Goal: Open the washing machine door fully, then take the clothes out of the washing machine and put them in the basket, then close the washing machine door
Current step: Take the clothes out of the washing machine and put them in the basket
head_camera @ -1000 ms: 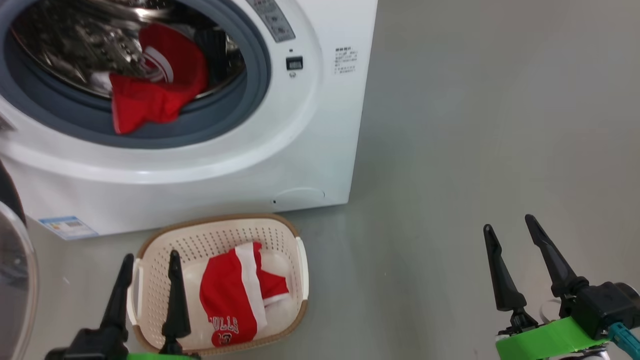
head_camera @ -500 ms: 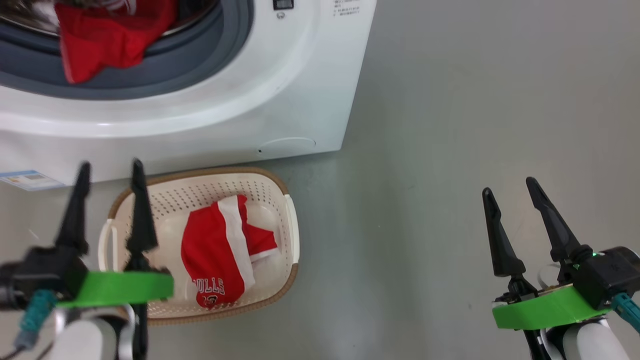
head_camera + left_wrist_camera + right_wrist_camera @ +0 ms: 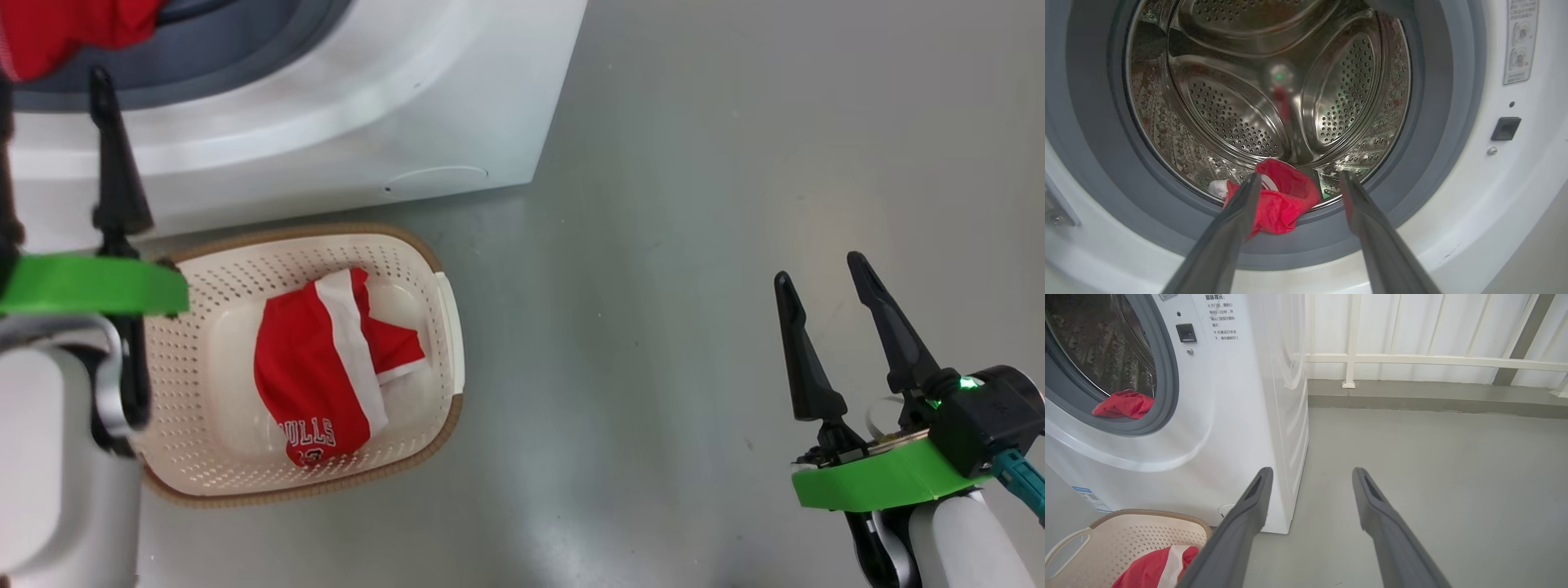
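Left wrist view: left gripper [image 3: 1300,174], jaws spread, should dip and pinch the jersey [image 3: 1280,202] bunched on drum's [image 3: 1237,118] near lip.

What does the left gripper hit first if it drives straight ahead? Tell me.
Probably the red garment hanging over the grey rubber ring; the open left gripper points at it, though depth is unclear.

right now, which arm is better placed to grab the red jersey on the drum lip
Left: the left hand points, open, straight at the red jersey; the right hand hangs open over floor beside the washing machine.
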